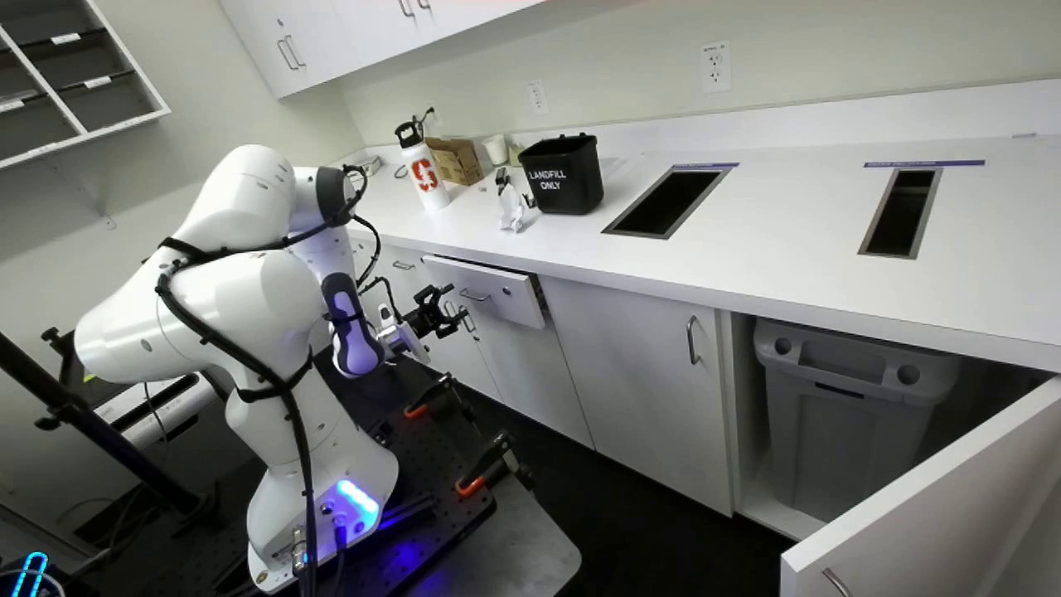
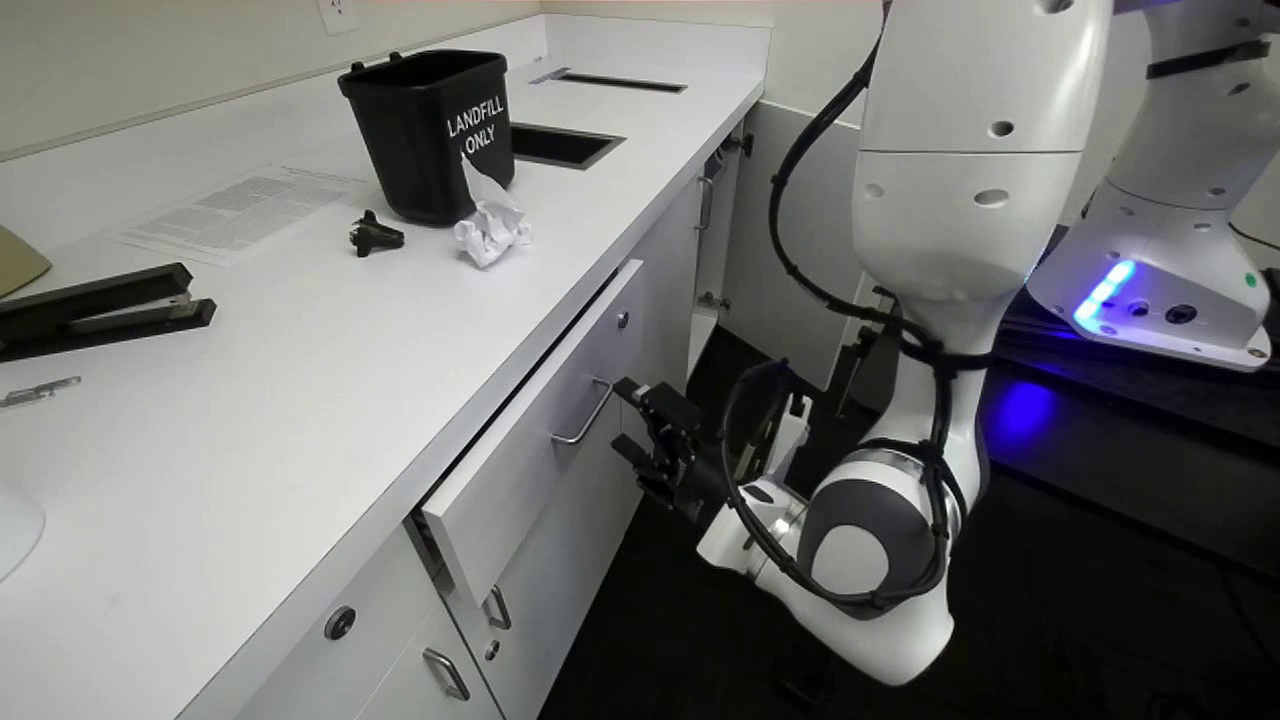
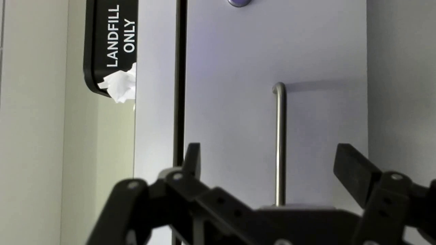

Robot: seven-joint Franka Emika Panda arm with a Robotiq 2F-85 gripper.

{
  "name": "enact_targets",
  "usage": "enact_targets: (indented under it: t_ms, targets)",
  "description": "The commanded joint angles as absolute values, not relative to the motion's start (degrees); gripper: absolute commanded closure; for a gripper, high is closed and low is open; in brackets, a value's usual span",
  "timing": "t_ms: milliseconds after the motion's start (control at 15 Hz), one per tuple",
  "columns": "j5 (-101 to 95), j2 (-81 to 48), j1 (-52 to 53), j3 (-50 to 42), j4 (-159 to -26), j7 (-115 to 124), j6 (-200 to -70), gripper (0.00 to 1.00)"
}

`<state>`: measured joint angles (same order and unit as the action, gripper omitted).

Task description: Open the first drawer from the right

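Your hand is spread wide and grips nothing; the first drawer from the right lies directly in front of it, already a little way out. Both exterior views show the drawer's front standing proud of the cabinet, with a narrow dark gap along its top, and the inside is hidden. In the wrist view the slim metal handle runs between the lines of your two fingers, near midway, yet the exterior views suggest the tips stop just short of the bar, so I would not count it as inside the grasp. I judge the present step to be lining up on the handle for a pull, with the grasp not yet made and most of the opening left to do. The next move calls for a straight, slow advance toward the front until the bar sits well between the fingers; go easy at the end, since tips pressed against the front would likely push the drawer back in. Then close firmly on the bar and draw straight back, away from the cabinet. Keep the upper finger below the bench edge above the hand.
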<state>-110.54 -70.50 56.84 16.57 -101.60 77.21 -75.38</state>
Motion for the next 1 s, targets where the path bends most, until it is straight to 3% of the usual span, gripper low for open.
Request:
enact_targets:
  t_ms: [0, 467, 533, 667, 933]
  targets:
    - [-112.0, -74.4, 56.4, 16.4, -95.8, 78.4, -73.6, 0.0]
    - [-115.0, -78.5, 57.6, 15.3, -87.9, 76.8, -73.6, 0.0]
    - [-115.1, -78.8, 57.8, 15.2, -87.4, 76.7, -73.5, 0.25]
    - [-115.3, -79.3, 58.0, 15.1, -86.4, 76.7, -73.4, 0.34]
    - [-115.1, -80.0, 58.5, 15.0, -85.4, 76.7, -73.4, 0.66]
